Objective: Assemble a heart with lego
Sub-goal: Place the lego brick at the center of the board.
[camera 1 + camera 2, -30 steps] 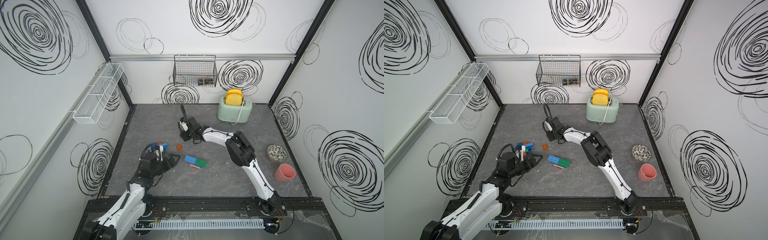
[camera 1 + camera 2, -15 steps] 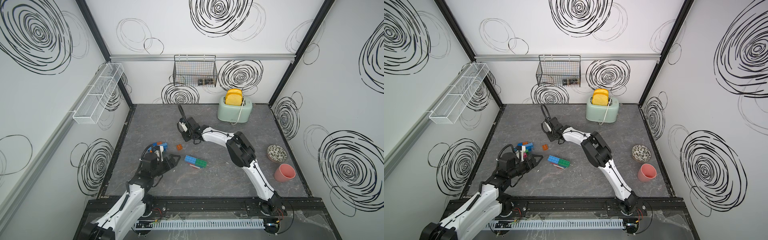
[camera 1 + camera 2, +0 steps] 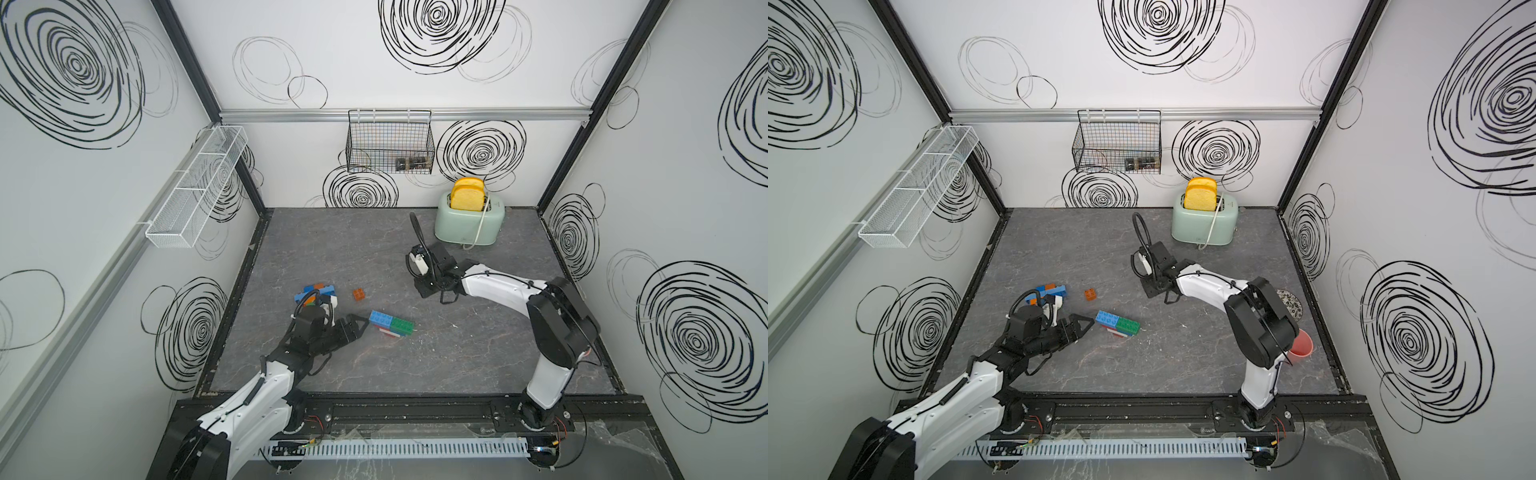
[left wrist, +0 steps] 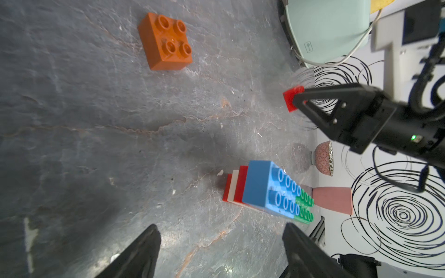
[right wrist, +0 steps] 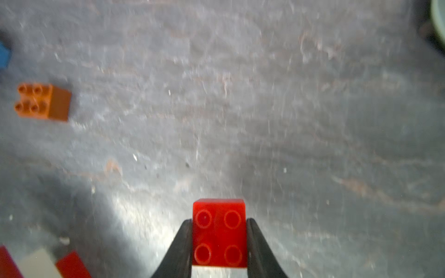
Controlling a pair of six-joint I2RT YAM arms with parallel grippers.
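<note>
My right gripper (image 5: pixel 219 243) is shut on a red 2x2 brick (image 5: pixel 219 232), its studs facing the wrist camera. The left wrist view shows that red brick (image 4: pixel 292 97) at the right gripper's tip. In both top views the right gripper (image 3: pixel 424 286) (image 3: pixel 1152 286) is mid-table, pointing down. A stack of blue and green bricks on red and white layers (image 3: pixel 390 325) (image 3: pixel 1117 324) (image 4: pixel 269 187) lies in front of my left gripper (image 3: pixel 357 328) (image 4: pixel 220 229), which is open and empty. A loose orange brick (image 3: pixel 359 294) (image 4: pixel 166 42) (image 5: pixel 43 102) lies beyond.
A pile of blue and orange bricks (image 3: pixel 313 291) sits by the left arm. A mint toaster (image 3: pixel 469 222) stands at the back. A patterned bowl (image 3: pixel 1289 301) and a pink cup (image 3: pixel 1302 347) are at the right. A wire basket (image 3: pixel 390 145) hangs on the back wall.
The right arm has swung to the right, away from the table's far middle. The left arm has barely moved.
</note>
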